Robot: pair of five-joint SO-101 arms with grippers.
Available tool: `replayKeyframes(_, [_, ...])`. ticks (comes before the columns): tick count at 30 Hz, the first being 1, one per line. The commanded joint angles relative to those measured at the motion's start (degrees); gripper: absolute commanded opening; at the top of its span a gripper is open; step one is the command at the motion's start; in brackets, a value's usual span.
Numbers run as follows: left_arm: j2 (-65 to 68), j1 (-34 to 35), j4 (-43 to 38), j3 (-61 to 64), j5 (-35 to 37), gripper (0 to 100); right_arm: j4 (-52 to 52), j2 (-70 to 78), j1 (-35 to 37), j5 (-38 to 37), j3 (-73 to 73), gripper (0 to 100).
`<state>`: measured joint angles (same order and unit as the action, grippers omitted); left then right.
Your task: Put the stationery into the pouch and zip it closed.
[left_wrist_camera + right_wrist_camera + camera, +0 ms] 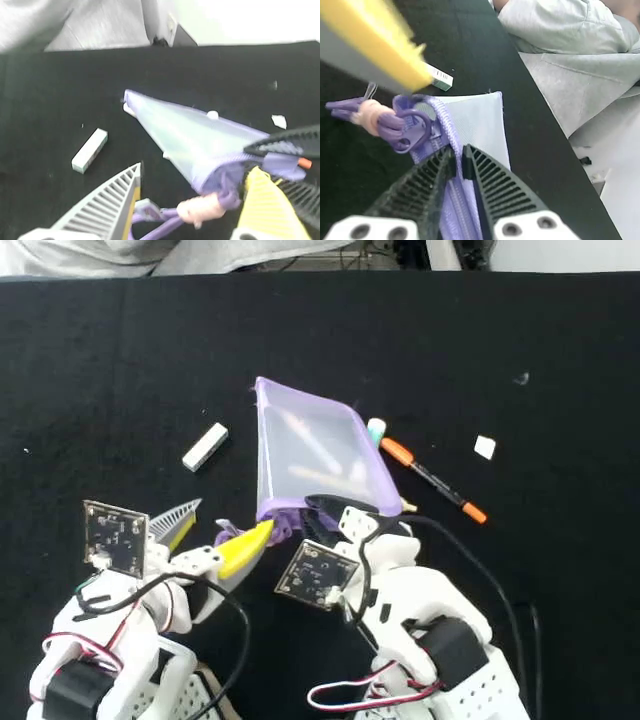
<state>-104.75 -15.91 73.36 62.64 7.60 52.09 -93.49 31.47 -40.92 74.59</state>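
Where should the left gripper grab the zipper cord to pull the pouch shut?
Grip the purple cord just behind its pink bead, coming from the near corner of the pouch. It trails loose inside the open left gripper, and the bead should probably stop slipping.

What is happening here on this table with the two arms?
Two robot arms are working on a purple pouch on the black table. The right claw is shut on the pouch's zipper edge. The left claw is open, with the zip strap between its fingers. An eraser and an orange pen lie outside the pouch, so packing is not finished.
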Motion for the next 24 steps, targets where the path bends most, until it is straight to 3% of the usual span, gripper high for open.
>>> replayKeyframes(1, [0.18,0.57,0.26,2.51,-1.67,33,-1.32,-1.10,-0.70,0.26,-0.31,1.1])
replayKeyframes(7, [0.18,9.10,-6.95,11.12,-6.86,33,-0.97,-1.10,-0.70,0.26,-0.31,1.1])
replayKeyframes(13, [0.18,9.45,-9.32,13.32,-7.12,33,-0.97,-1.10,-0.70,0.26,-0.31,1.1])
replayKeyframes(24, [0.18,9.89,-5.45,10.42,-8.09,33,-0.79,-0.75,-0.97,-1.67,3.82,1.5])
